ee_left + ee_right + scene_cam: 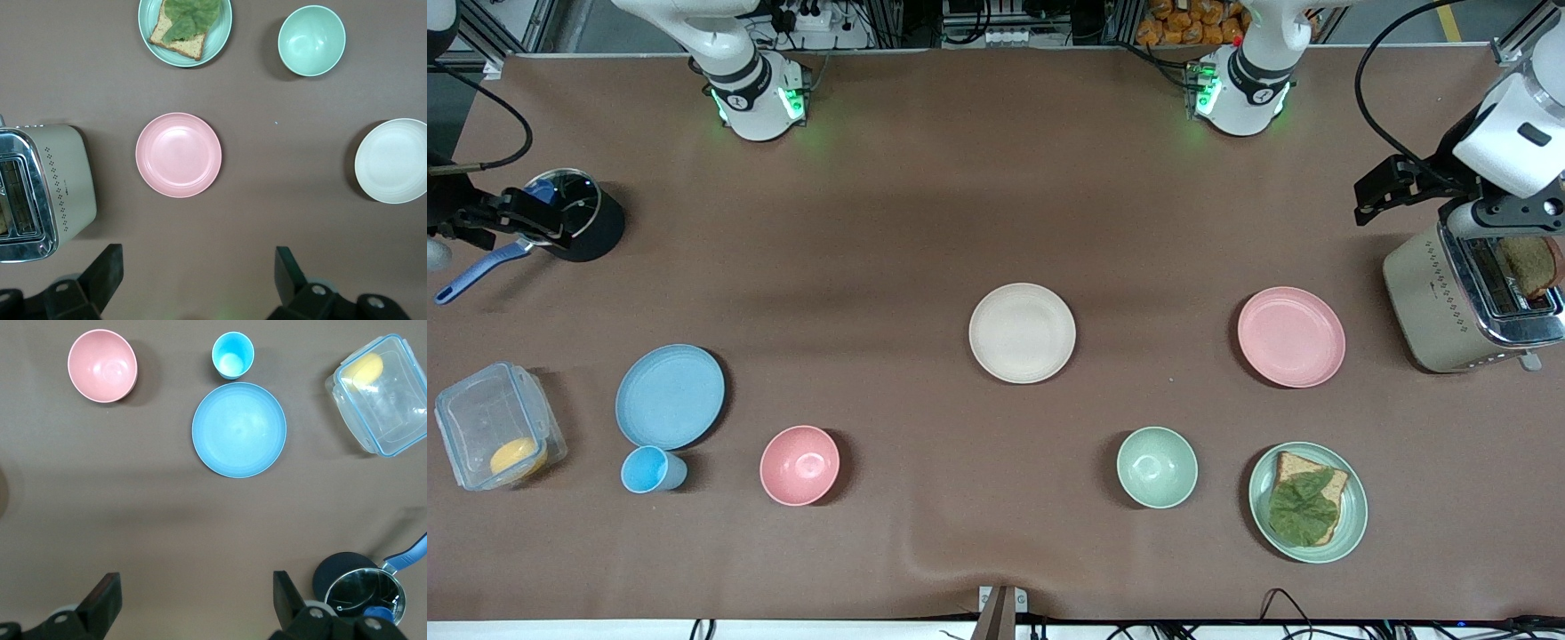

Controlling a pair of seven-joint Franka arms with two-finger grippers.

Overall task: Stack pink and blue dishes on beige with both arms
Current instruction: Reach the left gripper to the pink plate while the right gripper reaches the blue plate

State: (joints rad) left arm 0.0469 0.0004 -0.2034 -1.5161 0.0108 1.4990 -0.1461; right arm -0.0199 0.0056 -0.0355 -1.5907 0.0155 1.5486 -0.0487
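Observation:
The cream-beige plate (pixel 1022 332) lies at the table's middle. A pastel pink plate (pixel 1290 336) lies beside it toward the left arm's end, next to the toaster, and shows again in the left wrist view as the pink plate (pixel 178 155). The light blue plate (pixel 670 396) lies toward the right arm's end, and the right wrist view shows the blue plate (pixel 239 429) too. All three are bare and apart. My left gripper (pixel 199 268) hangs open, high over bare table short of the pink plate. My right gripper (pixel 197 590) hangs open, high over bare table short of the blue plate.
A toaster (pixel 1467 302) holds bread. A pale green plate (pixel 1307 502) carries bread and a leaf. A green bowl (pixel 1157 467), deep pink bowl (pixel 799 465) and small blue cup (pixel 649 469) stand nearer the camera. A clear box (pixel 494 427) and a lidded black pot (pixel 578 218) stand at the right arm's end.

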